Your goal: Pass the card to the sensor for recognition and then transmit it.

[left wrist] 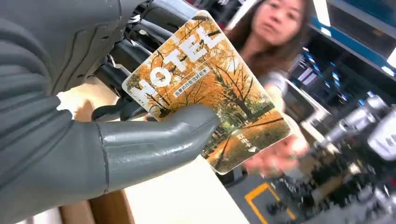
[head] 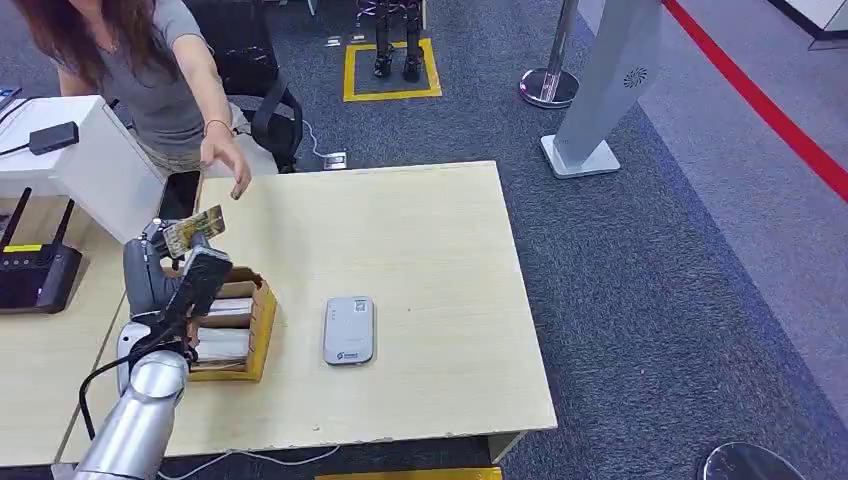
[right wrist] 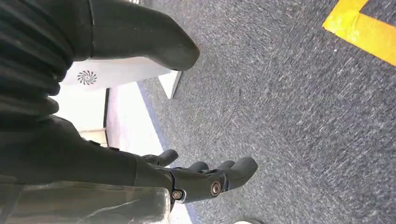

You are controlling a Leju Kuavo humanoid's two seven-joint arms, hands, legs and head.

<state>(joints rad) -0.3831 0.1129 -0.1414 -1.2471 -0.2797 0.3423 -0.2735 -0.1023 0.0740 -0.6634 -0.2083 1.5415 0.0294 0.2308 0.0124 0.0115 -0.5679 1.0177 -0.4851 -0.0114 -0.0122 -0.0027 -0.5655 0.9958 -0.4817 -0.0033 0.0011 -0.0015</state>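
- The left arm (head: 135, 415) rises from the near edge of the table (head: 420, 240), forearm angled up and away from the robot's body, with the left hand (head: 180, 262) lifted above the table's left side.
- That hand has the card (head: 194, 230) pinched: in the left wrist view the thick grey thumb (left wrist: 154, 144) presses across the card's printed face (left wrist: 205, 88) while darker fingers (left wrist: 121, 109) back it from behind.
- The card is an orange autumn-tree picture with "HOTEL" in white letters. It sits at the top of the hand, clear of the table, its free end pointing toward a person (head: 150, 70).
- The person sits at the far left corner of the table, one arm stretched down, their hand (head: 225, 160) open just beyond the card but not touching it.
- The sensor (head: 349, 330), a small grey flat box, lies on the table to the right of the hand, apart from it.
- A yellow-sided box of cards (head: 235, 325) sits directly under the raised forearm.
- The right hand (right wrist: 205, 179) hangs over the grey carpet, fingers loosely extended and a little apart, nothing in them.
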